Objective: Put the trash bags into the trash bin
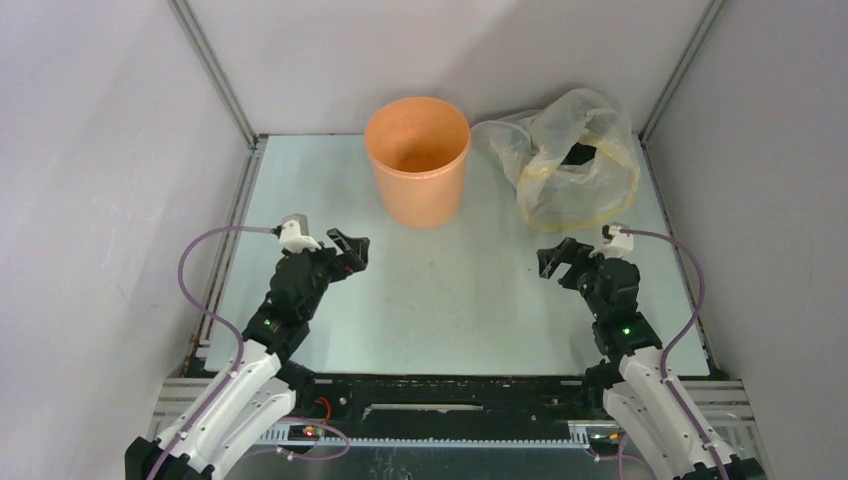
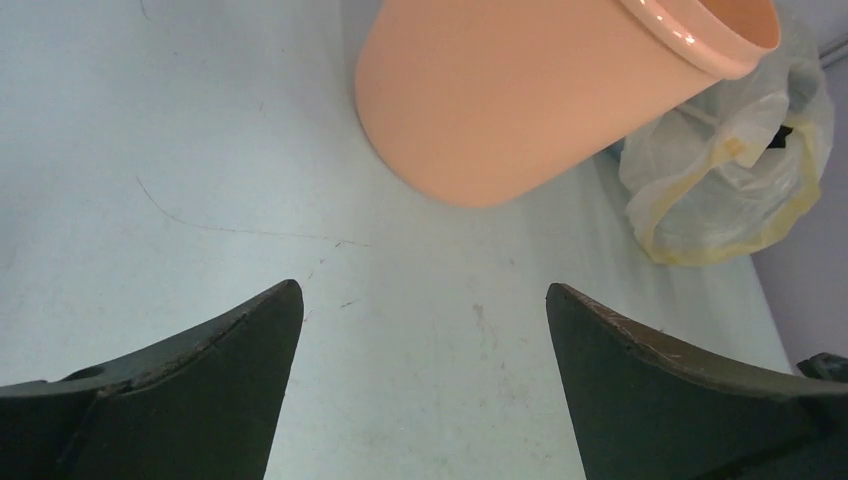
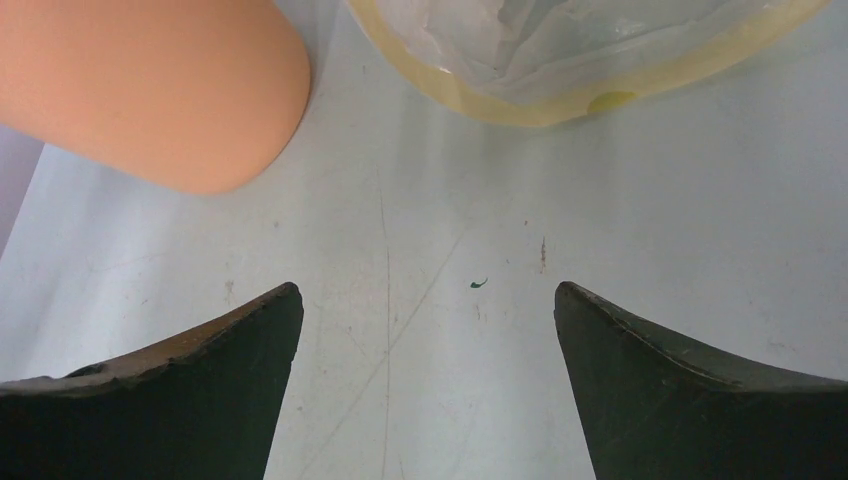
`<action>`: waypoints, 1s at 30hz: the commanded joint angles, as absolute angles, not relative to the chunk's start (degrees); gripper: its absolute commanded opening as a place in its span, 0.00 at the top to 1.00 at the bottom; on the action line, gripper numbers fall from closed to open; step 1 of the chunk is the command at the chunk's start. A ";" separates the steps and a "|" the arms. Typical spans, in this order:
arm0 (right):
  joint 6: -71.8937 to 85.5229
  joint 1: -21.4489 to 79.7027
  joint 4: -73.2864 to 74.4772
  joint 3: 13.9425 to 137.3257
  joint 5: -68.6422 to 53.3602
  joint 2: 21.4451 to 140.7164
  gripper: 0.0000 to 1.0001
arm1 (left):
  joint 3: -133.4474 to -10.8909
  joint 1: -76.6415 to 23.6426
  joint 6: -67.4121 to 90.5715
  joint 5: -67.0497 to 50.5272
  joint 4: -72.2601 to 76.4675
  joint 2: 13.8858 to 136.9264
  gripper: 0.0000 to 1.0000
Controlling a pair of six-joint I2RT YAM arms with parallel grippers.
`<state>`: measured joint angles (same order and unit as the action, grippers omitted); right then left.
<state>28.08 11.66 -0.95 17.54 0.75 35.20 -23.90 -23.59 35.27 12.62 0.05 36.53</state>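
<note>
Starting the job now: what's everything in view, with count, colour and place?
trash bin: one, orange, upright at the far middle of the table, nothing seen inside.
yellowish bag: one, translucent, crumpled at the far right, beside the trash bin.
trash bag: one, black, only a patch showing inside the yellowish bag.
table: one, pale blue-green, scuffed.
left gripper: one, black, open and empty, near left.
right gripper: one, black, open and empty, near right, in front of the yellowish bag.
</note>
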 commanded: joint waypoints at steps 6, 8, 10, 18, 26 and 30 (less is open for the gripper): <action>29.92 11.91 -4.22 18.11 2.12 37.68 0.00 | -21.40 -23.56 29.41 10.76 3.84 34.20 0.00; 31.07 11.87 -5.80 17.84 2.17 39.15 0.00 | -19.78 -23.55 27.83 10.03 5.49 33.92 0.00; 33.85 11.89 -7.40 17.66 2.67 40.76 0.01 | -18.31 -23.51 26.36 9.06 7.43 33.83 0.00; 40.31 9.71 -13.39 20.26 3.72 43.13 0.09 | -14.82 -23.56 26.09 8.11 11.15 34.21 0.08; 43.44 10.63 -13.99 33.73 8.43 59.85 0.07 | -14.04 -23.55 25.05 2.14 13.42 34.07 0.09; 44.17 12.77 -16.74 39.30 15.78 67.05 0.08 | -13.02 -23.55 24.52 -0.70 15.04 32.92 0.08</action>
